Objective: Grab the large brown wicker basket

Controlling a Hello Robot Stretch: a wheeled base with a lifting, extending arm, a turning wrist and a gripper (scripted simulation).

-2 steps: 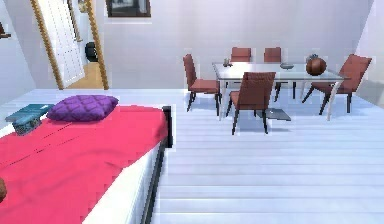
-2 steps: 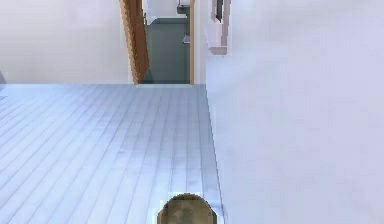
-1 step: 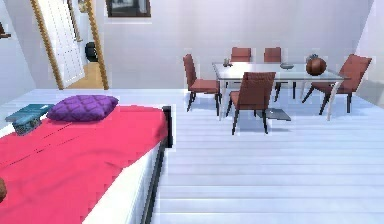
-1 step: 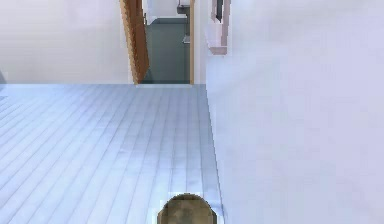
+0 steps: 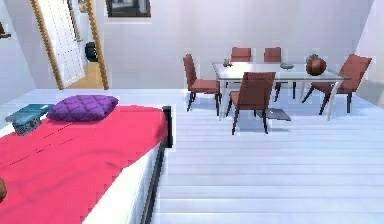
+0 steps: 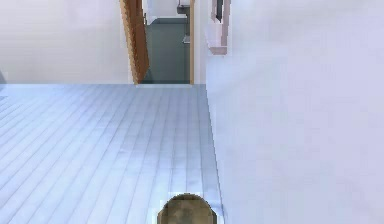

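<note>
Arm side view, bottom edge, about mid-width: round mottled-brown thing [image 6: 190, 212] with a pale grey rim, cut off by the edge. Its colour and round outline would suit a wicker basket seen from above, but no weave can be made out, so I cannot tell for sure. It sits on the pale plank floor [image 6: 100, 150], just beside the foot of the plain white wall [image 6: 300, 130] on its right.

Gripper: fingers apart or together, cannot tell. How the round thing lies relative to the gripper cannot be told either.

Farther up the same view, a brown wooden door [image 6: 134, 40] stands swung back at a doorway, with a darker floor beyond. A framed wall picture [image 6: 218, 25] hangs seen edge-on at the wall's corner.

Forward view:
- Near left is a bed with a bright pink cover [image 5: 70, 160], with a purple square cushion [image 5: 82, 108] and a small teal boxy thing [image 5: 28, 117] at its far end.
- Across the pale floor stands a pale rectangular dining worktop [image 5: 260, 72].
- Five reddish-brown upholstered chairs [image 5: 252, 92] are around the worktop.
- A dark brown round vessel [image 5: 316, 65] stands on the worktop's right end.
- A white panelled door [image 5: 70, 35] is at far left.
- A dark-framed picture [image 5: 128, 8] hangs high on the back wall.
</note>
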